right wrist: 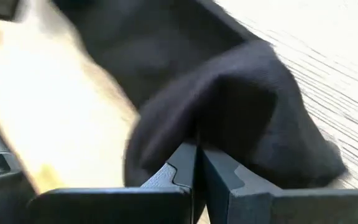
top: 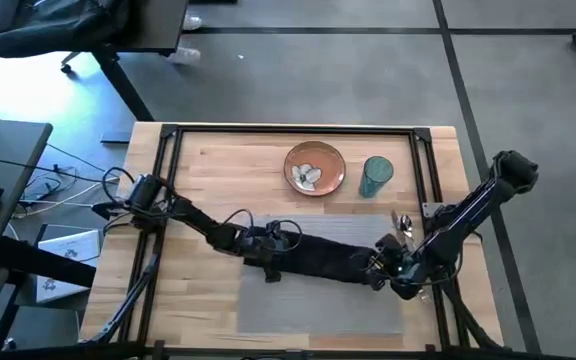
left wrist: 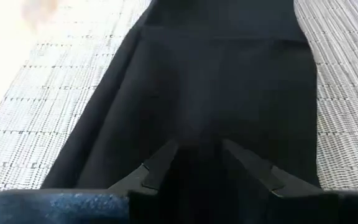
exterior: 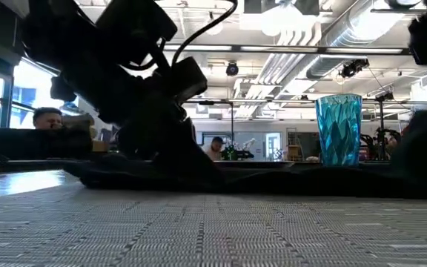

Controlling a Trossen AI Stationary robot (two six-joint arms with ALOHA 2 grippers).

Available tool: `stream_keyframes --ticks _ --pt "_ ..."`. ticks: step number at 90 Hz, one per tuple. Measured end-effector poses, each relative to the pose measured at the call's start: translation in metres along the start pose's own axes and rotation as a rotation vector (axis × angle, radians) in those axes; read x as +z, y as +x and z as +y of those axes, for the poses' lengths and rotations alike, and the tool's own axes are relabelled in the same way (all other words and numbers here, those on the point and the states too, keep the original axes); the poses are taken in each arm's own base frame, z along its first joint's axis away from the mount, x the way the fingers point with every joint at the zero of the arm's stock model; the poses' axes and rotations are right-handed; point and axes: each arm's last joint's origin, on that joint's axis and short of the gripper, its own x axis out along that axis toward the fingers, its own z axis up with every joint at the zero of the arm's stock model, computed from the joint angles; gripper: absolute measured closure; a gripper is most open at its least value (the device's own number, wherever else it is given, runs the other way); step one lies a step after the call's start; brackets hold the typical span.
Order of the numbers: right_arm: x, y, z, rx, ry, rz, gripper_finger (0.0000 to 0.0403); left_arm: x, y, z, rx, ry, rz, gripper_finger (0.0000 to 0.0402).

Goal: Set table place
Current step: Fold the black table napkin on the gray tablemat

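Note:
The black napkin (top: 333,258) lies stretched left to right across the far part of the grey placemat (top: 318,305) on the wooden table (top: 218,160). My left gripper (left wrist: 199,149) is open and low over the napkin's left end (left wrist: 216,81), one finger to each side of its middle. My right gripper (right wrist: 197,155) is shut on the napkin's bunched right end (right wrist: 253,99), at the placemat's right edge (top: 380,268). The orange-brown plate (top: 315,168) sits at the table's far middle. My left gripper's open fingertips (left wrist: 166,152) sit right at the napkin's top surface, coming slanting down from the table's left and pointing along the cloth; I cannot tell whether they touch it. My right gripper pinches a bunched fold of the napkin's right end (right wrist: 194,134) between its two shut fingers. The cloth humps up past the fingertips and is raised a little off the placemat; the rest of the napkin lies flat toward the left.
A teal glass (top: 375,177) stands right of the plate and shows beyond the napkin in the low view (exterior: 339,130). Cutlery (top: 403,222) lies on the wood just beyond my right gripper. The near half of the placemat (exterior: 213,230) is bare.

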Motion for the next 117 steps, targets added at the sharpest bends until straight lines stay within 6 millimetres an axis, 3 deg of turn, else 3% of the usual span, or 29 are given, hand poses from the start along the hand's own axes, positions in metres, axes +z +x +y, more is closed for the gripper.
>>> stream_keyframes --ticks 21,47,67,87,100,117 --pt "0.031 -0.003 0.029 0.082 -0.075 -0.136 0.0403 0.002 -0.001 0.000 -0.004 -0.003 -0.015 0.0300" --pt "0.068 0.021 0.053 0.209 -0.155 -0.250 0.0403 0.007 -0.008 -0.001 -0.010 0.018 -0.016 0.0300" --pt "0.085 0.033 0.067 0.230 -0.194 -0.305 0.0403 0.032 -0.054 -0.005 0.020 0.052 0.017 0.0300" --pt "0.094 0.051 0.076 0.248 -0.198 -0.349 0.0403 0.035 -0.104 0.001 0.058 0.027 0.184 0.0300" --pt "0.100 0.069 0.082 0.310 -0.189 -0.370 0.0403 0.026 -0.118 0.003 0.091 0.028 0.294 0.0300" --pt "0.107 0.093 0.085 0.373 -0.170 -0.423 0.0403 0.020 -0.122 -0.001 0.090 0.055 0.337 0.0300"
